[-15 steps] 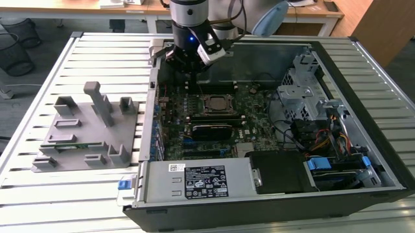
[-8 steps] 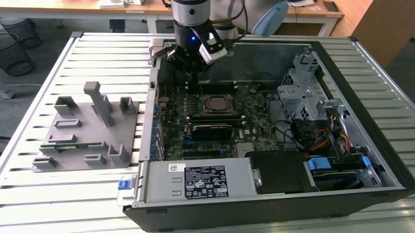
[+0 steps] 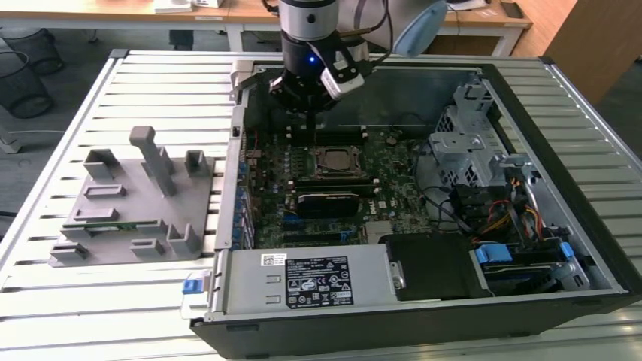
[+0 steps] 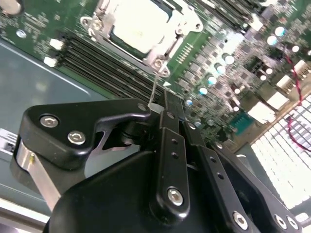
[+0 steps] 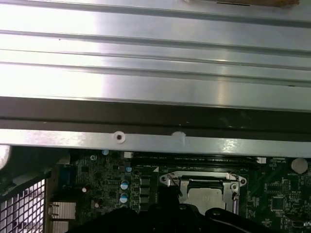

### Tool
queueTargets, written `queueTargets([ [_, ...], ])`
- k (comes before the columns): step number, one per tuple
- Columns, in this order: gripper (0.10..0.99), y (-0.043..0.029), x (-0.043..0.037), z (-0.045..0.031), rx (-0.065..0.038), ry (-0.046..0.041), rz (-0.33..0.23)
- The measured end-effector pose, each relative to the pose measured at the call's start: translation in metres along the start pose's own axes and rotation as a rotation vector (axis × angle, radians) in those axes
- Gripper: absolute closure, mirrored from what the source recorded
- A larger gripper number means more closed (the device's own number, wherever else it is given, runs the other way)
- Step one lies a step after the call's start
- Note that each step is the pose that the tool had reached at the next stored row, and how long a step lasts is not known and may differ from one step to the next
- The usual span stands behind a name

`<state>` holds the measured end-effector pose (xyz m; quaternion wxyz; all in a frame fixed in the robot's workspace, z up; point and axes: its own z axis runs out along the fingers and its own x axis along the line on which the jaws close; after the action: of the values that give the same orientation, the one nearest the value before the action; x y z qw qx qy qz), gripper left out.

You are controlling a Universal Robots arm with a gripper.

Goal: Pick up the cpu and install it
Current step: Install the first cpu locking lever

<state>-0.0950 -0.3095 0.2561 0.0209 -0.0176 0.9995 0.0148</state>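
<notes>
Gripper [image 3: 313,113] over socketed cpu [image 3: 331,160] — slatted table [image 3: 150,83]

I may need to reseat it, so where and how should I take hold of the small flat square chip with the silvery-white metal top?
Come from straight above and pinch the silvery-white square chip by two opposite edges. It lies flat, top face up, inside the metal-framed dark socket, so no side approach looks open. The frame hugs its edges, so the hold would probably be shallow.

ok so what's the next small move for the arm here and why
Probably a short sideways push on the socket's thin metal lever: the cpu already lies inside the socket frame, and the gripper hangs just beside it, low over the motherboard.
</notes>
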Motion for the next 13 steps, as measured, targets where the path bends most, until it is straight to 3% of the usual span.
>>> queueTargets([
  [8,0.98,-0.0009,-0.0259,0.0012,0.0,0.0119,0.0],
  [13,0.98,-0.0014,-0.04,0.0018,-0.001,0.0355,0.001],
])
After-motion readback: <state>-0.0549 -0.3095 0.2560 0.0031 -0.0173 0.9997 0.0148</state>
